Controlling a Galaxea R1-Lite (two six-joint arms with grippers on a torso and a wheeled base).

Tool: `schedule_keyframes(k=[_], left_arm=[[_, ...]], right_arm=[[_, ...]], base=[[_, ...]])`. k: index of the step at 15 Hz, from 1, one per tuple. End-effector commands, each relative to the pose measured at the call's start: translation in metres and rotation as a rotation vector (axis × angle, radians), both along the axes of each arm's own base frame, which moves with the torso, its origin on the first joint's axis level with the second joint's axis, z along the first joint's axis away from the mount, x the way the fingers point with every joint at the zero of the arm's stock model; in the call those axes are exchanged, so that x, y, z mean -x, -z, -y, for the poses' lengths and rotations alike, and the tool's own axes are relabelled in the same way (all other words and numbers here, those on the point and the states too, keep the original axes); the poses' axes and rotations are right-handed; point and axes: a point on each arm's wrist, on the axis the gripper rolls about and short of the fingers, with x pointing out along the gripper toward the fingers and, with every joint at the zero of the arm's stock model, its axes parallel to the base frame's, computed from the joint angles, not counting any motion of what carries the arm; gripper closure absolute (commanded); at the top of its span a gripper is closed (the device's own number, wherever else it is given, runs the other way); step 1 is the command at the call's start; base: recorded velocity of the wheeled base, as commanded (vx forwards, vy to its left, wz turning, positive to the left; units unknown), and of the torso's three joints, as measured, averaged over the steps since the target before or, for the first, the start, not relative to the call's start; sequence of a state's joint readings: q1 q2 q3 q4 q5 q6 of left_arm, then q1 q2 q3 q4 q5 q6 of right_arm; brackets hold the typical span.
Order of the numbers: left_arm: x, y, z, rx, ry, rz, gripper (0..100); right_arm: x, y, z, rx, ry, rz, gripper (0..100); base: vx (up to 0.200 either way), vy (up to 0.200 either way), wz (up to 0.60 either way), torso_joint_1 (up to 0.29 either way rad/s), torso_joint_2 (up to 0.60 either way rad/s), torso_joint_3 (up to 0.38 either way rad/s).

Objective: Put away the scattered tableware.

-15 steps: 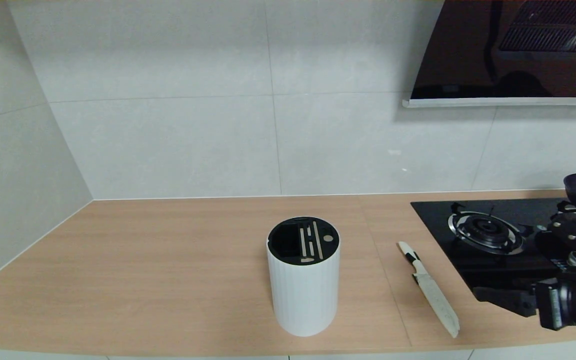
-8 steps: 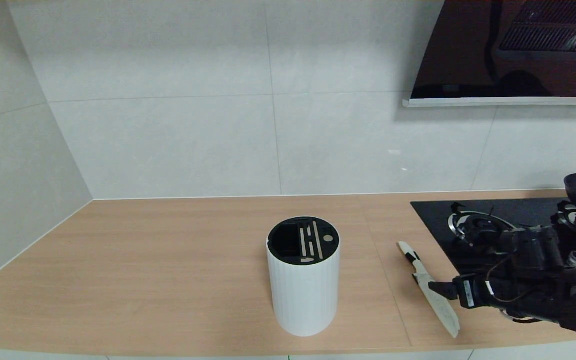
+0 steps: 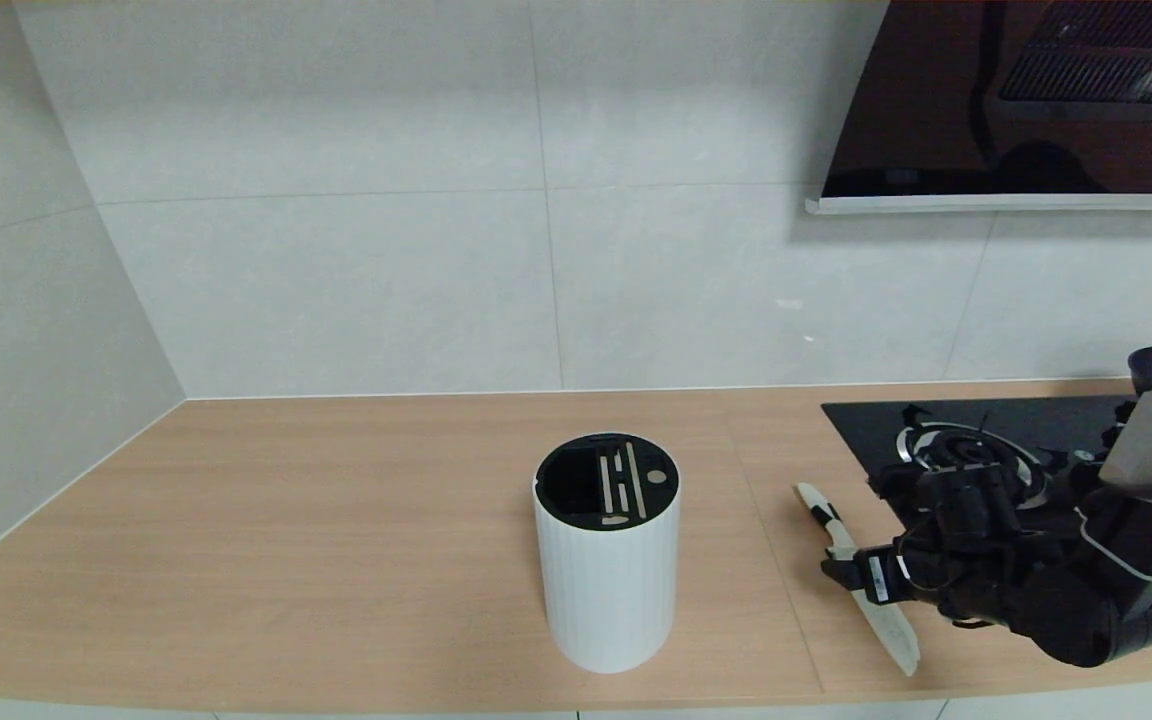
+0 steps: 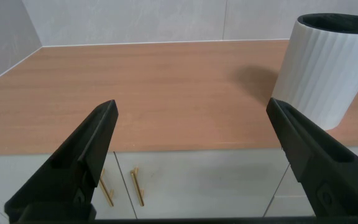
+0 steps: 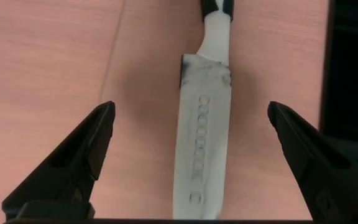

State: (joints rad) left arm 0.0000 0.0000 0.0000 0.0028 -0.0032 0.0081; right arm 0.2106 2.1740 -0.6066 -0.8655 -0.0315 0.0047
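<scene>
Right claw [image 5: 190, 124] is spread wide, nothing in it, hanging right over the white-bladed knife with the cream-and-black handle [image 5: 204, 143]. The knife lies flat on the light wooden countertop [image 3: 336, 520] between the white ribbed cylindrical holder with the black slotted top [image 3: 608, 560] and the black glass gas hob [image 3: 936, 440], handle toward the wall. The fingers straddle the blade across its width, so alignment looks decent. I'd slide up to the handle, drop until the tips nearly scrape the wood, then pinch, leaving the blade free for a slot. Left claw [image 4: 191, 109] is spread too, empty, off the counter's front edge.
</scene>
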Motion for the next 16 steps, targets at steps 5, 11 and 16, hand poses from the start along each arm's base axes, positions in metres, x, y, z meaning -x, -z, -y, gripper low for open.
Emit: schedule_keyframes(k=[5,11,16], left_arm=[[0.0,0.0,0.0,0.0,0.0,0.001,0],[0.0,0.0,0.0,-0.001,0.0,0.0,0],[0.0,0.0,0.0,0.0,0.001,0.0,0]], right_arm=[[-0.027,0.019,-0.002,0.062,0.019,0.018,0],[-0.033,0.031,-0.003,0.066,0.026,0.017,0],[-0.036,0.04,-0.003,0.065,0.029,0.012,0]], base=[[0.0,0.0,0.0,0.0,0.0,0.0],[0.0,0.0,0.0,0.0,0.0,0.0],[0.0,0.0,0.0,0.0,0.0,0.0]])
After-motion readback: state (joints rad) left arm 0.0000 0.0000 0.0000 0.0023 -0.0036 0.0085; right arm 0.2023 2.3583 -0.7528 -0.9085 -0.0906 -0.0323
